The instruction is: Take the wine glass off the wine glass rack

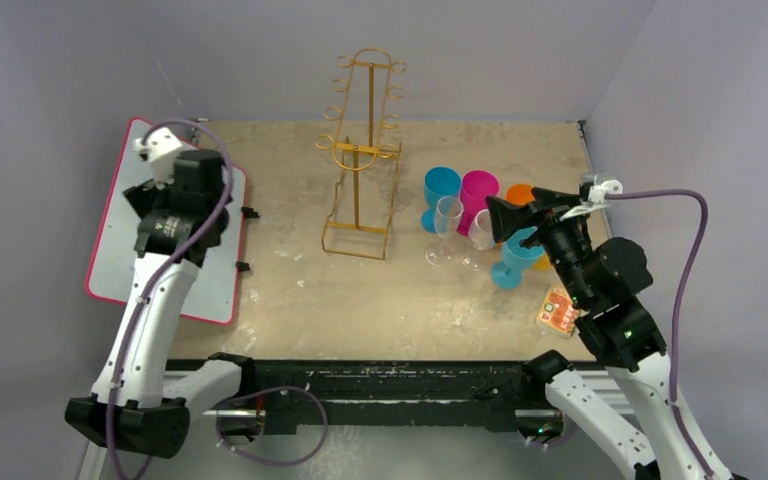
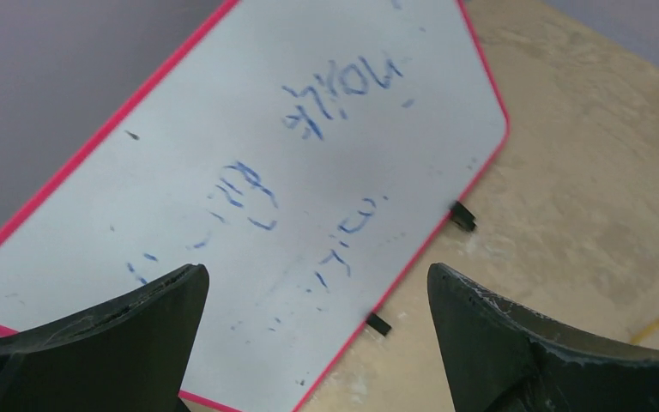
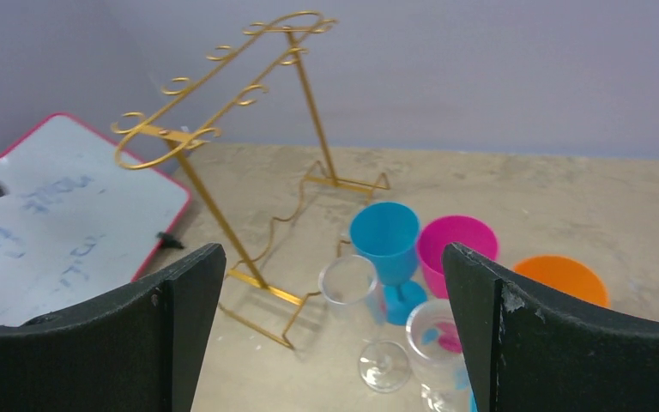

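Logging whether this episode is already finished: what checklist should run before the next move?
1. The wine glass rack stands upright: ok.
2. A glass hangs on it to take: not ok, nothing hangs there.
3. The clear wine glass stands upright on the table, right of the rack: ok.
4. The left gripper is open and empty, over the whiteboard: ok.
5. The right gripper is open and empty: ok.

Red-edged whiteboard (image 1: 120,255) on tan table (image 1: 280,300)
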